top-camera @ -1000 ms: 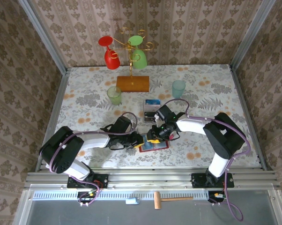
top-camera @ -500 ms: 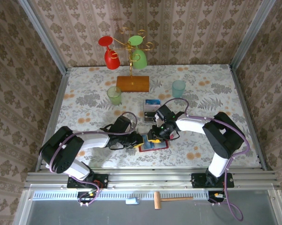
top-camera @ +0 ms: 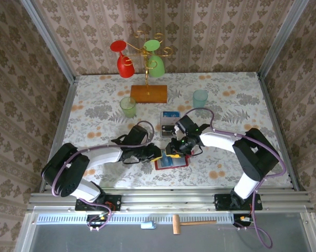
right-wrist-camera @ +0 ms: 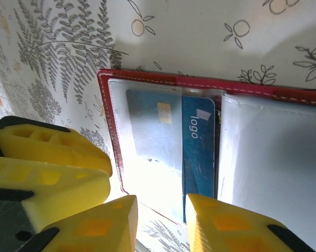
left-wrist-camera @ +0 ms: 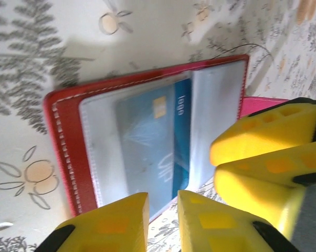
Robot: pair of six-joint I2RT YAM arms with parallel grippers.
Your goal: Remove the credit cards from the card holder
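The red card holder (top-camera: 172,161) lies open flat on the surface (top-camera: 221,152), a blue card (right-wrist-camera: 198,152) in its clear pocket. The left gripper (left-wrist-camera: 162,203) and right gripper (right-wrist-camera: 161,209) crowd its far left corner, both pairs of fingers narrowly apart; bare surface lies to its right

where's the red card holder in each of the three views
Top external: the card holder lies small, just below the picture's centre.
Left wrist: card holder spread open across the middle.
Right wrist: card holder open, from centre to the right edge.
Shared landmark: the blue card printed "logo", in its pocket beside the fold.
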